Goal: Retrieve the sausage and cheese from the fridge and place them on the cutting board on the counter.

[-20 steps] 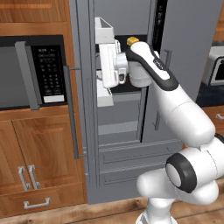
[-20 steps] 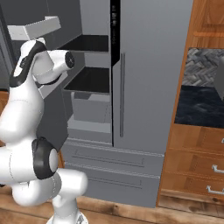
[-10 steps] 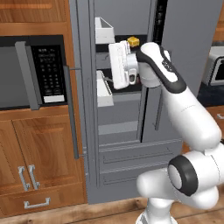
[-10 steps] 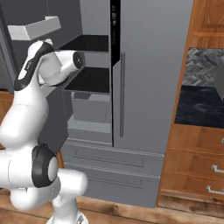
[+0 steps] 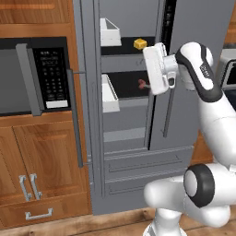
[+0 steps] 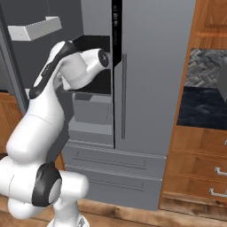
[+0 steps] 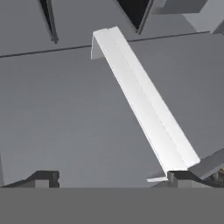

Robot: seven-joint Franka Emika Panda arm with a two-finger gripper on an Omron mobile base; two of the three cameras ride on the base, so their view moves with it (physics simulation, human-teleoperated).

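Fridge (image 5: 193,115) left door open. Jaws spread wide w/ nothing between them; the two tips sit far apart in the hand view, facing the grey door inside and a white door bin (image 7: 144,100). Cheese (image 5: 140,44) on upper shelf, up and left of the hand. Sausage (image 5: 142,84) on the shelf below, just left of it.

White arm (image 5: 216,115), dark joints

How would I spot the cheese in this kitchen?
Find the tall grey fridge with its left door swung open. On the top black shelf inside sits the cheese, a small block, the only bright yellow thing there; the sausage below is reddish.
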